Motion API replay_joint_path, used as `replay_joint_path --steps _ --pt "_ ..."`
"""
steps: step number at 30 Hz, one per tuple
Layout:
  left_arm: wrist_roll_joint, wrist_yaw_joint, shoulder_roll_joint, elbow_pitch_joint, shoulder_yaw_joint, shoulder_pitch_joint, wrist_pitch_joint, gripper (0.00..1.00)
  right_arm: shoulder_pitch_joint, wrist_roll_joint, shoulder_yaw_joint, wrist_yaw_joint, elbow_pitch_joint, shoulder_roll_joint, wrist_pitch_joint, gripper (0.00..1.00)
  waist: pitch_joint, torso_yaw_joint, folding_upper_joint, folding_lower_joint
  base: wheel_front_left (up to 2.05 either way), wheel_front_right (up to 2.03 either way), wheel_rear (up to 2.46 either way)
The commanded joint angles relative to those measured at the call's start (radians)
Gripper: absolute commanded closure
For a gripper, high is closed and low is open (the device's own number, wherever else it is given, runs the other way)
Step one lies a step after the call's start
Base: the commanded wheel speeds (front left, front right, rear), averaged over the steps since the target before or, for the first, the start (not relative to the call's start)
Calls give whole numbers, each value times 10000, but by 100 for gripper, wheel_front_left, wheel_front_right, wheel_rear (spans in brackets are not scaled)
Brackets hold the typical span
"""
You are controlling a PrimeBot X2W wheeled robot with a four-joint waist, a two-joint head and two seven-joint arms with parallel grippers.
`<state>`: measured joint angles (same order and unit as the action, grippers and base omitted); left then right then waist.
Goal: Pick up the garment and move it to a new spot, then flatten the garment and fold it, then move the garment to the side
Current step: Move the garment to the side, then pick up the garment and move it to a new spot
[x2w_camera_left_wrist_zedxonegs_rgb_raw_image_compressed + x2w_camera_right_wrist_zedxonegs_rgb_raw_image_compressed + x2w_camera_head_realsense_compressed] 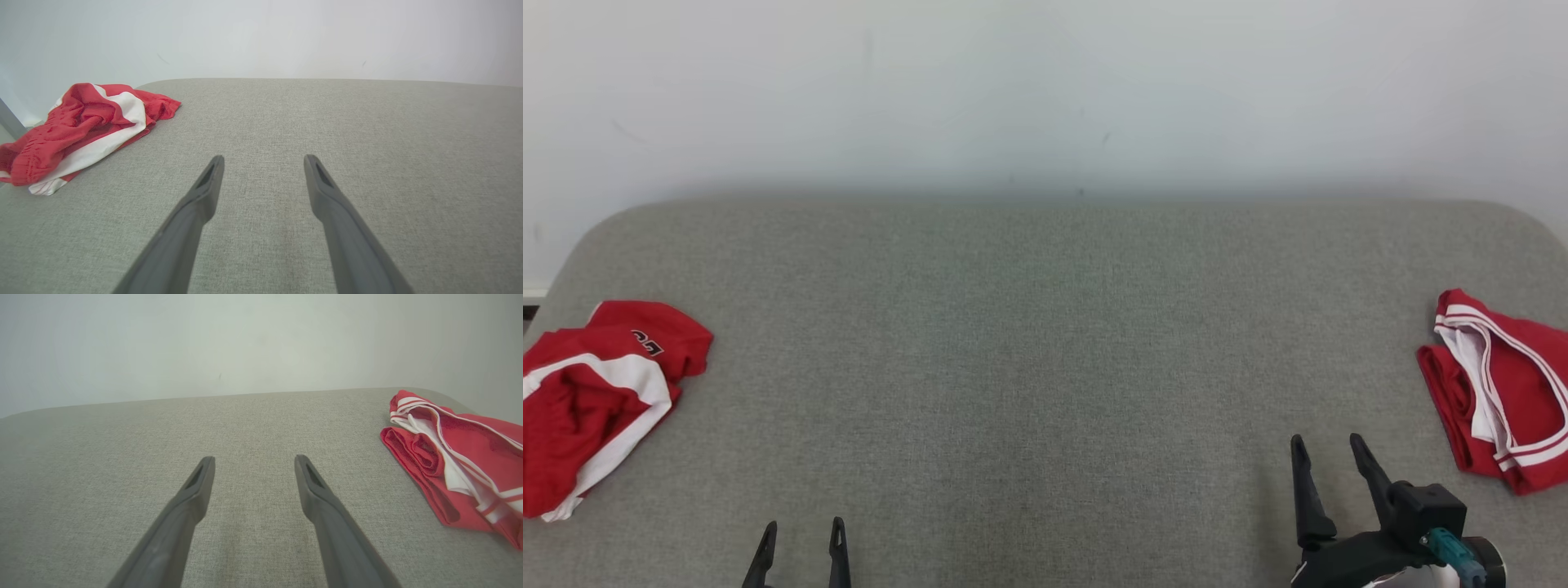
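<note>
Grey fabric-topped bench (pixel 1045 343), pale wall (pixel 1045 90) behind its far edge. Two red-and-white garments, can't tell which is the task's.

The left garment (pixel 596 392) (pixel 81 126) is crumpled at the bench's left end, with a broad white band across it, some dark lettering too small to read, and part of it running past the bench edge. The right garment (pixel 1511 392) (pixel 461 457) is bunched at the bench's right end, with thin white stripes along its hem and white lining showing.

Left gripper (pixel 804 525) (pixel 264 158) is at the bench's near edge, left of middle, jaws released and holding nothing. Right gripper (pixel 1326 440) (pixel 255 458) is at the near edge toward the right end, jaws also spread wide with nothing between them. It is near the right garment but apart from it. The bench's middle is bare fabric between both grippers.
</note>
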<state>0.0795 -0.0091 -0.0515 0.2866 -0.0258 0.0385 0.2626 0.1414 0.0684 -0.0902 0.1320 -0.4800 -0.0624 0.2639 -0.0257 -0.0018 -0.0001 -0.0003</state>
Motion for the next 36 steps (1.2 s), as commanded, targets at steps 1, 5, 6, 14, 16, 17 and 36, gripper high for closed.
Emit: replay_joint_path --steps 1,5,6,14,16,17,36 --pt "-15 -9 11 38 56 149 30 0 -196 38 134 -30 76 74 0 0 368 142 1 3 0 0 0" --pt "118 49 10 117 63 282 30 0 -350 110 149 -30 240 113 2 0 606 140 1 3 0 0 0" --pt "156 53 12 134 83 290 30 0 -378 277 153 -30 256 119 0 0 655 130 1 3 0 0 0" --pt "129 -9 16 178 205 512 30 0 -522 651 395 -30 286 123 0 0 991 61 1 3 0 0 0" --pt "119 -20 14 156 227 590 30 0 -592 634 480 -30 328 125 0 0 1037 33 1 3 0 0 0" --pt "129 -14 15 148 232 624 30 0 -615 592 536 -30 352 125 0 0 1051 24 1 3 0 0 0" --pt "286 90 15 207 348 255 30 0 -779 557 1107 -30 574 128 0 0 713 448 1 3 0 0 0"
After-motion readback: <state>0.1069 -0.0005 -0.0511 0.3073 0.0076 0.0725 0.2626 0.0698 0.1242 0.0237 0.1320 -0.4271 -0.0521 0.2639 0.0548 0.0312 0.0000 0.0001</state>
